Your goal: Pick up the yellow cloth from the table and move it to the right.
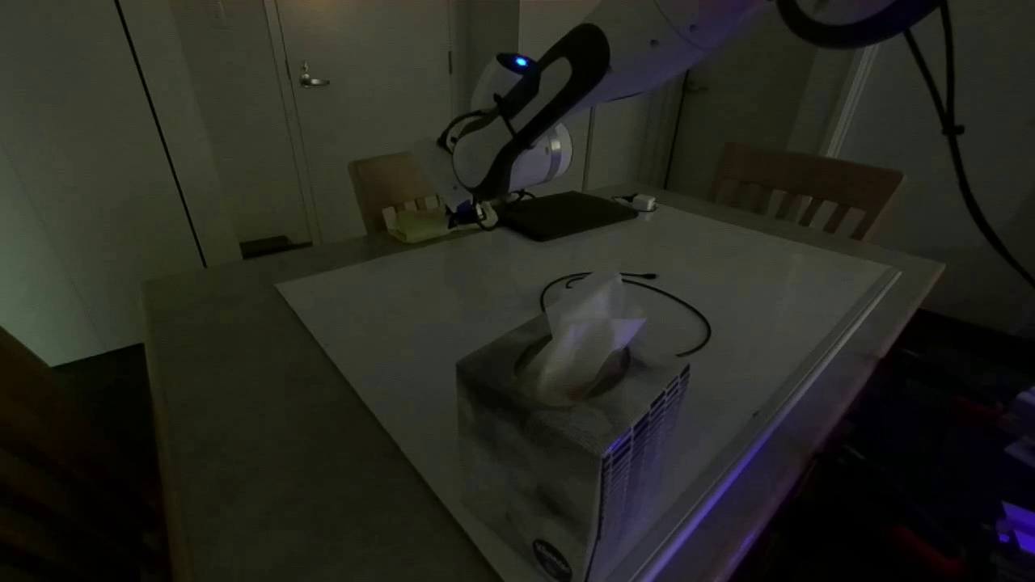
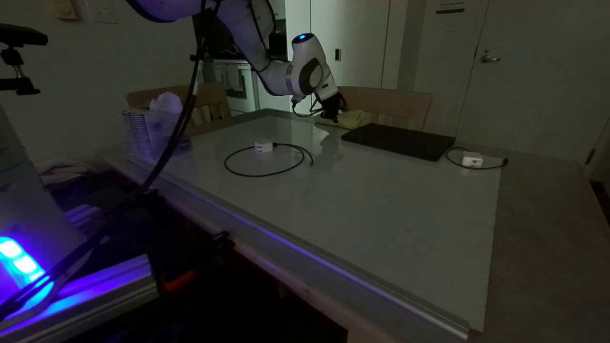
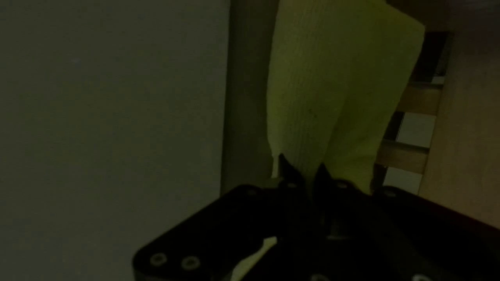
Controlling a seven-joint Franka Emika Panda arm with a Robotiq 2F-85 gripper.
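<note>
Wrist view, left to right: the bench (image 3: 117,117); along its edge, long axis roughly parallel, the yellow cloth (image 3: 312,86), mostly reaching ahead of the end effector (image 3: 301,162), which is clamped on a fold; a wooden chair (image 3: 465,148). Lifted, the longer part will probably trail.

Both exterior views overlook the table (image 2: 376,214); wrist view looks down, close.

The yellow cloth (image 1: 420,225) is touched by the gripper (image 1: 471,217) at the far edge of the table (image 1: 437,299), near a black pad (image 1: 566,214). A tissue box (image 1: 554,444) is placed nearer, before a cable (image 1: 683,303).
</note>
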